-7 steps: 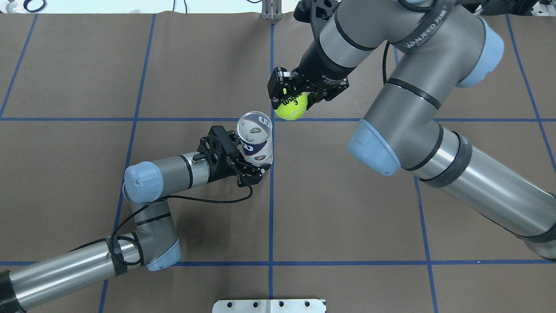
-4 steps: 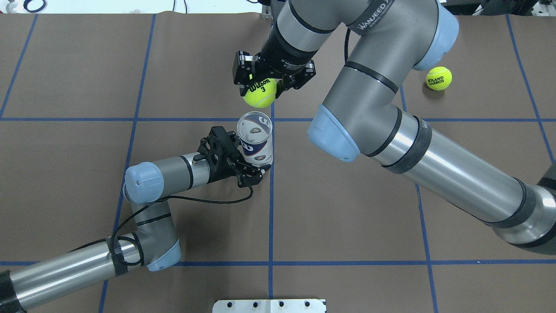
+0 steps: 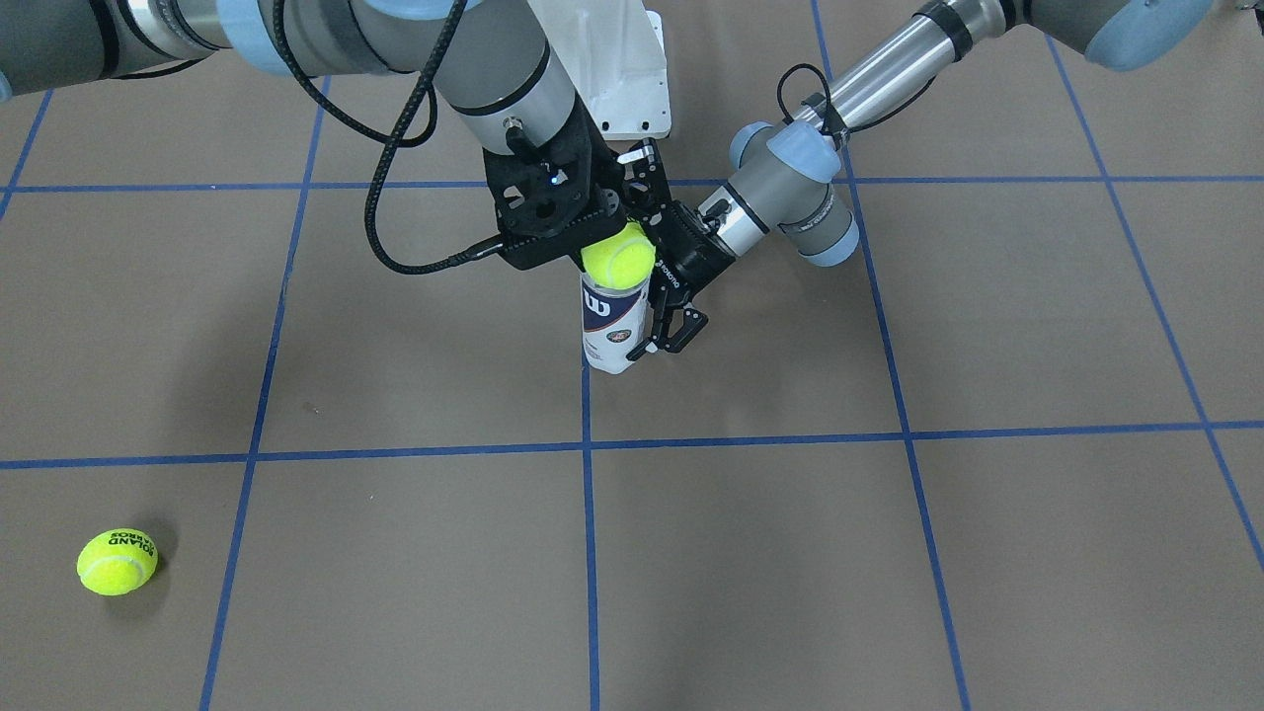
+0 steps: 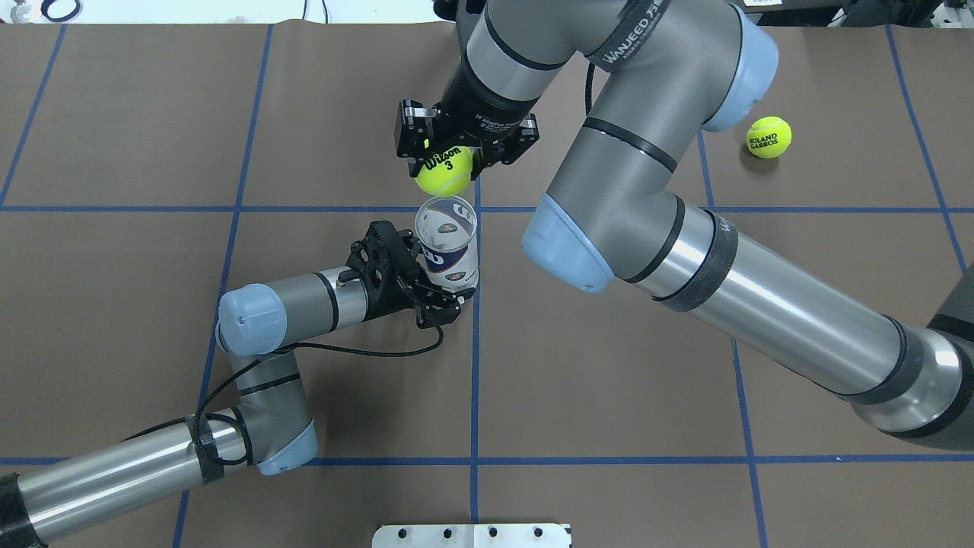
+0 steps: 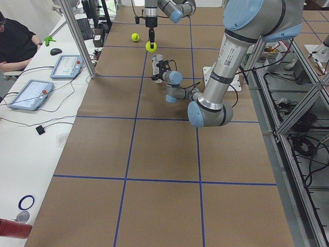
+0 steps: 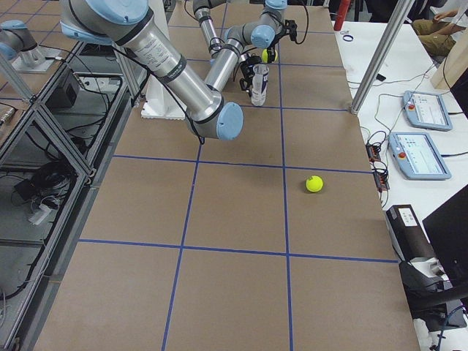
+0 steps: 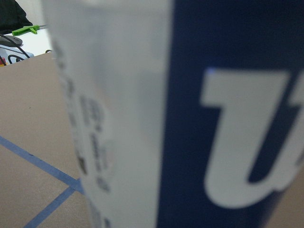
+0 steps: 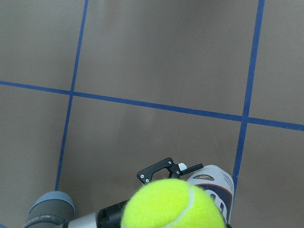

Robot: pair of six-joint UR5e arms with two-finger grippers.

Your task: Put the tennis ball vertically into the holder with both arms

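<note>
**Ball carried sideways to the mouth of the holder**

Over the past second the right claw (image 4: 449,156) has swung toward the robot's left with the tennis ball (image 4: 444,173), from off to one side of the holder (image 4: 449,259) to a place at its open top. The left arm (image 4: 289,308) and the holder have not shifted. The sweep of the right arm (image 4: 685,228) also uncovered a second ball (image 4: 768,137), lying well apart on the surface (image 4: 609,365).

Materials and shapes: the tennis ball is a yellow-green felt sphere printed in black with "Wilson 3". The holder is an upright cylinder of clear plastic with a round open rim, wrapped in a white and navy label. The surface is matt brown sheet, divided by blue tape lines (image 4: 473,380).

Pose: the right arm reaches across the midline, its wrist turned straight down, and its claw is clamped on the ball's upper half. The left forearm lies low, wrist level, and its left claw (image 4: 422,275) is open around the holder's lower body from the side.

Position: the front-facing view shows the ball overlapping the holder's rim from above. Whether felt touches plastic cannot be told. The left wrist view is filled by the blurred label.
</note>
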